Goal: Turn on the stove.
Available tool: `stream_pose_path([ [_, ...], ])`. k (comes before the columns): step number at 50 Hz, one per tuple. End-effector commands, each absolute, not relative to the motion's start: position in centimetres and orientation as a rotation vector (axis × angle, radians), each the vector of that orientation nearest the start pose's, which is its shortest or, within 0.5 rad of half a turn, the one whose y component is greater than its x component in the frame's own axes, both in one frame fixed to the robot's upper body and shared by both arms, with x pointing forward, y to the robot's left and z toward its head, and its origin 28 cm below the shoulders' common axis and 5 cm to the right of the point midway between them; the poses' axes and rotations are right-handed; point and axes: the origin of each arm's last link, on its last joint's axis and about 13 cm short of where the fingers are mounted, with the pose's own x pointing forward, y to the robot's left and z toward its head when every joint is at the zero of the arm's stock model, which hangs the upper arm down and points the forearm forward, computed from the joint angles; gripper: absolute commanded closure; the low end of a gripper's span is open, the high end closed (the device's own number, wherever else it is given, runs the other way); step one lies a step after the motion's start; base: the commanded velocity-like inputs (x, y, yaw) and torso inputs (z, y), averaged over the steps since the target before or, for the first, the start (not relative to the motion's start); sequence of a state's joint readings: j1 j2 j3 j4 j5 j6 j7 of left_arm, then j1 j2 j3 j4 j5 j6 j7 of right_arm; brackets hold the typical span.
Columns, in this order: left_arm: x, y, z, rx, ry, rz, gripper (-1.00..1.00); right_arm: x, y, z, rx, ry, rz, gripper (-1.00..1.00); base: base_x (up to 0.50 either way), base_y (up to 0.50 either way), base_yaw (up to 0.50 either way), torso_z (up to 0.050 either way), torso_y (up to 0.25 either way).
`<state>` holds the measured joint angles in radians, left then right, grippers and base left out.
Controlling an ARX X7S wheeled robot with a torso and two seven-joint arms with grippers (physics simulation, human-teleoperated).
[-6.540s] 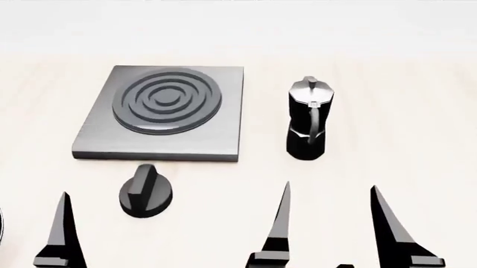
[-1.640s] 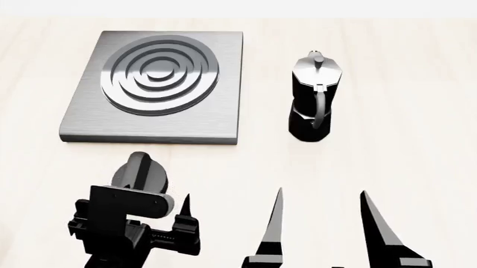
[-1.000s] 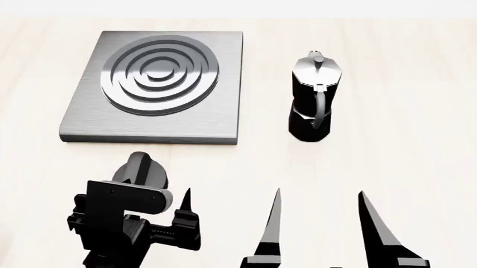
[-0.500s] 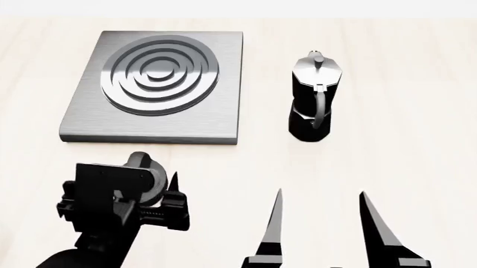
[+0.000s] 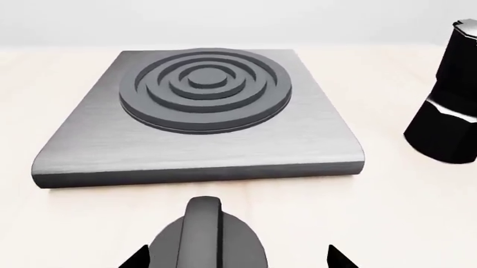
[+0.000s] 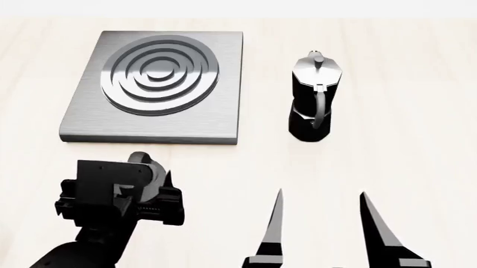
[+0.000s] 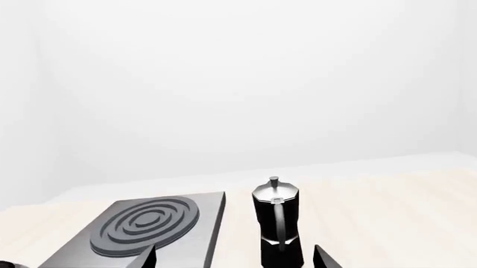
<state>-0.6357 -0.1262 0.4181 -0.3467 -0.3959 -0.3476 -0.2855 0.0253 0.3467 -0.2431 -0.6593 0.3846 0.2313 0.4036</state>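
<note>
The stove knob [image 5: 207,240] lies on the counter [image 6: 358,162] just in front of the stove plate [image 6: 153,89], between the spread fingers of your left claw [image 5: 231,259], its ridge pointing toward the plate, while the right claw [image 6: 324,229] waits open, well apart.

The stove [image 6: 89,120] at the upper left is brushed grey metal with a soft shine, and its dark rings look smooth. The knob [image 5: 203,237] is matte dark grey. The moka pot [image 6: 311,106] is glossy black with silvery metal, and the table [image 6: 417,111] is pale wood.
</note>
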Motion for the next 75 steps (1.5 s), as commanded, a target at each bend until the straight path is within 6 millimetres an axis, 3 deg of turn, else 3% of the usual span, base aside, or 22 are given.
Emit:
stream_pose_path([
  [1, 33.3, 16.7, 7.2, 0.011, 0.172, -0.07, -1.0, 18.6, -8.9, 12.9, 0.119, -0.304, 0.063, -1.0, 0.0, 0.0, 0.0, 0.0, 0.0],
  [23, 33.7, 16.5, 5.6, 0.011, 0.196, -0.066, -1.0, 18.8, -8.8, 12.7, 0.117, -0.3, 0.068, -1.0, 0.0, 0.0, 0.0, 0.0, 0.0],
  [75, 34.0, 15.4, 4.5, 0.03, 0.213, -0.101, -1.0, 18.7, -8.8, 12.7, 0.118, -0.299, 0.067, -1.0, 0.0, 0.0, 0.0, 0.0, 0.0],
])
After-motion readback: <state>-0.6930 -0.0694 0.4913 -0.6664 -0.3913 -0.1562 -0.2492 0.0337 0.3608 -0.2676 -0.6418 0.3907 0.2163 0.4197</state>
